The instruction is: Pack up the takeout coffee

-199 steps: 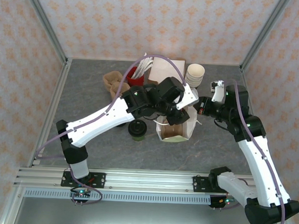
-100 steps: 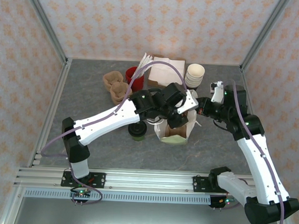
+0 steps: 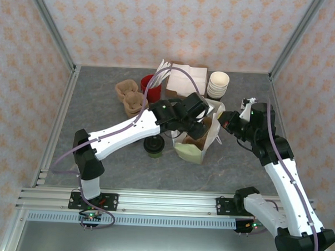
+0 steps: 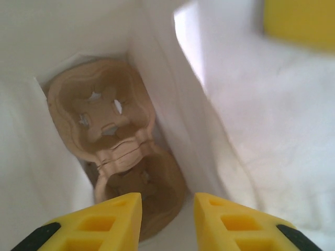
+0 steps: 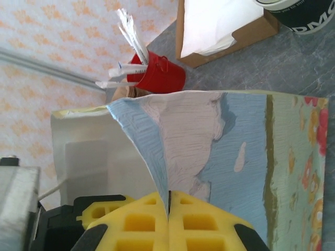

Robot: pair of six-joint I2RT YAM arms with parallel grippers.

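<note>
Left fingers (image 4: 112, 219) stood apart, empty, inside the bag (image 3: 189, 153); right fingers (image 5: 201, 225) pinched its rim. The takeout coffee (image 3: 154, 146) sat on the bench (image 3: 102, 100) at frame centre, just left of the bag.

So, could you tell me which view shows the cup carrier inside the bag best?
Left wrist: the carrier lies plainly at the bag's bottom. Top external gives just a brown glimpse in the bag's mouth.

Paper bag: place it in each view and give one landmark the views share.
Top external: bag stands mid-table between the arms.
Left wrist: bag seen from inside, white walls around a brown cup carrier.
Right wrist: bag, printed wall, edge pinched by the right fingers.
Landmark: red cup, top and right wrist.
</note>
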